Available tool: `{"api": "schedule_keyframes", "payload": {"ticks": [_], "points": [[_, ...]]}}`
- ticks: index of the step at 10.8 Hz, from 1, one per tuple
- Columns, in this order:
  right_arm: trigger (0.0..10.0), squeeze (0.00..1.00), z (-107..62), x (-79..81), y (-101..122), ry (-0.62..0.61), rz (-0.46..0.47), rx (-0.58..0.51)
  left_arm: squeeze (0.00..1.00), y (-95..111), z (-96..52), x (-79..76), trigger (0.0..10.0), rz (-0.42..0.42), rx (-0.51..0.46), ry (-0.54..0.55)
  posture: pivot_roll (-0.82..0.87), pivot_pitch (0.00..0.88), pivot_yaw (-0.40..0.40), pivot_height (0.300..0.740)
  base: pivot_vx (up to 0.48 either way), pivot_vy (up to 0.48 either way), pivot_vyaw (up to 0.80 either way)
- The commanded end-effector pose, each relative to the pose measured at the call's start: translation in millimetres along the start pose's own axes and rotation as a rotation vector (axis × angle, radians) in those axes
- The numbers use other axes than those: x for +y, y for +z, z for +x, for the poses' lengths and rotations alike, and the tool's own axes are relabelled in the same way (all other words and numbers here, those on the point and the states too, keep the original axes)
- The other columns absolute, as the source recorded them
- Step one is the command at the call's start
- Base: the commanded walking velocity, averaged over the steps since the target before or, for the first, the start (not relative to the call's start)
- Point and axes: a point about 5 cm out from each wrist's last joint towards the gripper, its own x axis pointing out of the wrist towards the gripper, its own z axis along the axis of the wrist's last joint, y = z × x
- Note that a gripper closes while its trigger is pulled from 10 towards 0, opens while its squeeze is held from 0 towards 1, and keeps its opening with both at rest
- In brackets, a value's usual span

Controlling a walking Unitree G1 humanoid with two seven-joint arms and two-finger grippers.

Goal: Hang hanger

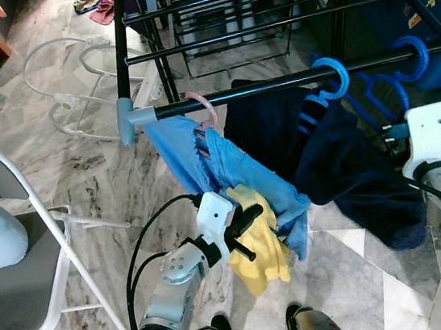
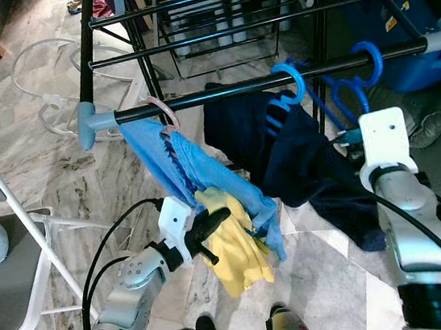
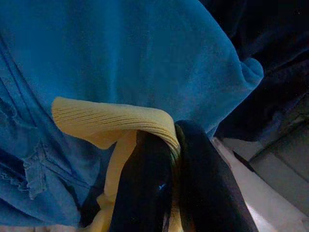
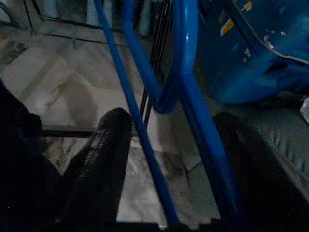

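Note:
A black rail (image 1: 275,83) of the drying rack carries a pink hanger hook (image 1: 205,106) with a light blue garment (image 1: 204,163), and a blue hanger (image 1: 331,77) with a dark navy garment (image 1: 325,159). An empty blue hanger (image 1: 413,54) hooks over the rail further right. My left gripper (image 1: 249,230) is low in front of the blue garment, shut on a yellow cloth (image 3: 111,123). In the right wrist view my right gripper (image 4: 172,123) stands open, and the empty blue hanger's bars (image 4: 186,92) run between its fingers (image 4: 104,150).
A grey folding chair (image 1: 25,288) stands close on my left. White hangers (image 1: 71,79) lie on the marble floor beyond the rack's left end. A blue bin (image 2: 427,7) sits behind the rail at the right. More black rack bars (image 1: 267,20) cross behind.

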Motion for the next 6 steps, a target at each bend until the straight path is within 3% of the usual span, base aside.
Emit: {"api": "schedule_keyframes", "payload": {"ticks": [1, 2, 3, 4, 5, 6], "points": [[10.0, 1.00, -3.6, -0.4, 1, 0.009, 0.004, 0.001, 0.00, -5, -3.7, 0.8, 10.0, 0.005, 0.025, 0.004, -0.18, 0.263, 0.122, 0.740, 0.000, 0.000, 0.00], [10.0, 1.00, -4.9, -1.7, 3, 0.024, 0.002, -0.001, 0.00, -5, -3.9, 1.4, 10.0, 0.006, 0.027, 0.006, -0.18, 0.264, 0.124, 0.740, 0.000, 0.000, 0.00], [10.0, 0.76, -5.7, -5.2, 5, 0.038, 0.000, -0.003, 0.00, -5, -3.9, 1.6, 10.0, 0.007, 0.029, 0.006, -0.18, 0.264, 0.125, 0.740, 0.000, 0.000, 0.00], [10.0, 0.44, -5.6, -8.4, 6, 0.041, -0.004, -0.003, 0.00, -5, -4.1, 1.9, 10.0, 0.008, 0.031, 0.006, -0.18, 0.264, 0.128, 0.740, 0.000, 0.000, 0.00], [10.0, 0.00, -6.1, -10.0, 12, 0.067, -0.010, -0.007, 0.00, -6, -4.0, 1.8, 10.0, 0.009, 0.035, 0.005, -0.18, 0.264, 0.131, 0.740, 0.000, 0.000, 0.00], [10.0, 0.00, -5.3, -12.4, 15, 0.066, -0.005, -0.010, 0.00, -6, -3.4, 1.5, 10.0, 0.011, 0.038, 0.003, -0.18, 0.263, 0.130, 0.740, 0.000, 0.000, 0.00]]}}
